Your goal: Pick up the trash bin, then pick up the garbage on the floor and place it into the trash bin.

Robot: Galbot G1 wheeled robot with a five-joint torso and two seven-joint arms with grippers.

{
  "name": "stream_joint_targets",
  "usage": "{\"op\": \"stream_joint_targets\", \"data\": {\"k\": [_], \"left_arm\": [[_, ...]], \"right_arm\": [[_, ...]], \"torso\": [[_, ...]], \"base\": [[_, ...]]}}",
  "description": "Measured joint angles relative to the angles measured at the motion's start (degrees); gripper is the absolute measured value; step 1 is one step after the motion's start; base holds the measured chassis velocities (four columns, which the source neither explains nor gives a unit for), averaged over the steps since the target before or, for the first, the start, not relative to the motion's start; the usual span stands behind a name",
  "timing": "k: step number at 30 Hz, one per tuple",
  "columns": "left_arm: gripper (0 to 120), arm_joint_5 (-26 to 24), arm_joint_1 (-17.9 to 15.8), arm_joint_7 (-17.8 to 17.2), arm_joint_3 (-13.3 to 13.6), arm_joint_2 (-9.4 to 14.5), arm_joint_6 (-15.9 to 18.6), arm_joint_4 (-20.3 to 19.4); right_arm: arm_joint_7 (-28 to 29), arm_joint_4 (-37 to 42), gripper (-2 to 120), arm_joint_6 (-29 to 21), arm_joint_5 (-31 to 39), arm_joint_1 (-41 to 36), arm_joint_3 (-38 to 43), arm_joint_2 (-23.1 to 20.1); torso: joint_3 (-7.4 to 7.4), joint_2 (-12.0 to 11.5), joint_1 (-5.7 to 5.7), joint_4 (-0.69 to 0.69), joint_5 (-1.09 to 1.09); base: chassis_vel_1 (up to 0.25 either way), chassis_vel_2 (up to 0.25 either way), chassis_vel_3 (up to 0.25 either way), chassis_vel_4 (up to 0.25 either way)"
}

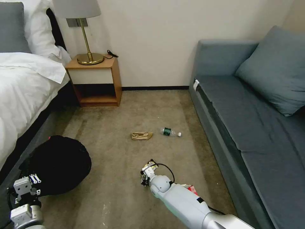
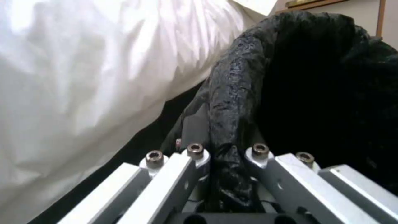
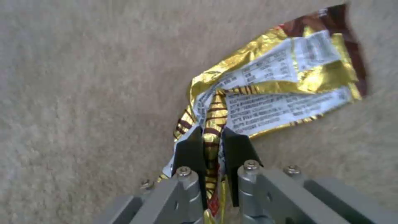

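Low on the carpet (image 1: 127,178), near the middle of the floor, the right gripper (image 1: 146,174) has its two black fingers (image 3: 191,155) pressed together on a fold of the gold wrapper (image 3: 273,90). Most of that crinkled foil wrapper lies spread on the carpet beyond the fingertips, its long axis running away from the gripper. In the head view its gold edge (image 1: 150,165) shows just ahead of the gripper.

By the bed (image 1: 22,89), on the robot's left, the left gripper (image 1: 30,184) is clamped on the bagged rim of the trash bin (image 1: 58,163). The wrist view shows black liner (image 2: 232,174) bunched between the closed jaws. One trash bin is in view, its dark mouth open toward the camera.

Four pieces of garbage can be counted. One is the wrapper. One red-and-white packet (image 1: 192,189) peeks out beside the right arm. One tan paper bag (image 1: 141,135) lies farther off, long axis across the view. One small clear bottle (image 1: 170,132) lies on its side just beside the bag, white cap toward the sofa (image 1: 254,127).
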Motion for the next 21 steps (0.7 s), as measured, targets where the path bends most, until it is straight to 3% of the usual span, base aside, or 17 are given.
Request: {"op": "stream_joint_targets", "data": {"k": [7, 12, 21], "left_arm": [[4, 0.49, 0.33, 0.05, 0.29, -0.63, -0.45, -0.26], [4, 1.62, -0.03, 0.07, 1.72, -1.33, -0.47, -0.26], [4, 5.42, -3.63, 0.09, 7.72, -2.67, 0.9, 1.22]], "right_arm": [[0.15, 8.43, 10, 0.68, 0.42, -1.62, 1.4, -3.25], [0.12, 18.92, 10, 1.4, 5.23, -3.19, 3.4, -5.85], [0.62, 35.83, 7, 0.86, 20.5, -4.81, 5.75, -8.79]], "torso": [[0.0, -0.01, 0.0, 0.02, 0.03], [-0.01, -0.01, 0.0, 0.02, 0.03], [-0.01, 0.0, 0.0, 0.02, 0.01]], "base": [[0.0, 0.0, 0.0, 0.0], [0.0, 0.0, 0.0, 0.0], [0.0, 0.0, 0.0, 0.0]]}}
